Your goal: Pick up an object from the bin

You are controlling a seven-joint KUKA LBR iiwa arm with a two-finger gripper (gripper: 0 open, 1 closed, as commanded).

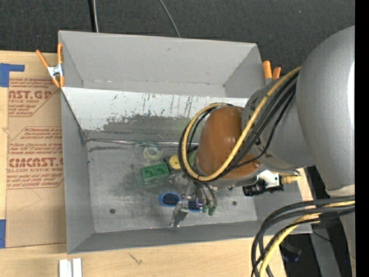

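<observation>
Just beside a small blue rounded plastic piece (169, 199) in the grey metal bin (109, 195), the gripper (193, 205) is pictured; its opening cannot be told, and the piece could be knocked aside.

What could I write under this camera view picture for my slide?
The end effector low in the grey bin beside a blue oval thing, green block and yellow piece close by.

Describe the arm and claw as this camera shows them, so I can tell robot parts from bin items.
The arm is a thick, rounded silver-grey body. At its wrist sits a glossy orange-brown dome cover, ringed by looping black and yellow cables. A small white fitting sticks out beside it. The claw is small, grey metal with dark parts.
</observation>
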